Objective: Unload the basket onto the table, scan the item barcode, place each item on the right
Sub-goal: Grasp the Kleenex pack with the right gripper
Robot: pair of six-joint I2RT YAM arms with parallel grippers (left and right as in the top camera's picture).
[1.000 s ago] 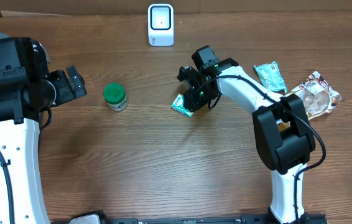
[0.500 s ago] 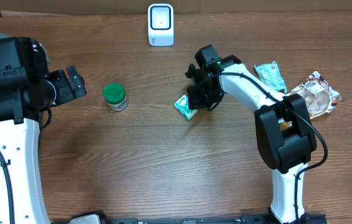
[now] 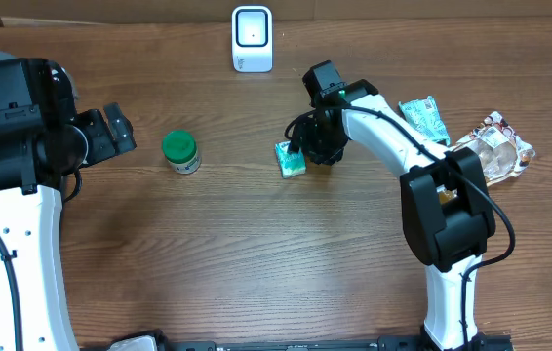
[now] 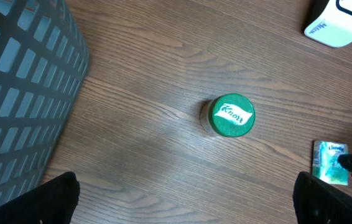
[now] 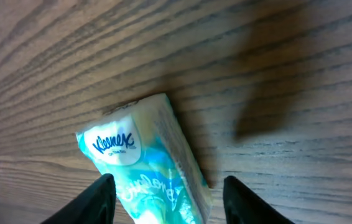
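Observation:
A teal Kleenex tissue pack [image 3: 292, 159] lies flat on the wooden table; the right wrist view shows its printed face [image 5: 145, 155]. My right gripper [image 3: 302, 153] hangs over it, open. Its two fingers straddle the pack [image 5: 168, 182], with bare wood between the pack and the right finger. No barcode shows on the visible face. The white scanner [image 3: 252, 39] stands at the back of the table. My left gripper [image 3: 120, 132] is open and empty at the far left, its fingers [image 4: 61, 194] wide apart over bare wood.
A green-lidded jar [image 3: 180, 152] stands left of the pack, also in the left wrist view [image 4: 231, 116]. A second teal pack [image 3: 423, 120] and a clear-wrapped package [image 3: 495, 148] lie at the right. A grey basket [image 4: 14, 93] sits at the far left.
The right gripper nudged the tissue pack slightly right and turned it more upright, then its fingers spread apart around it. The left arm has not moved.

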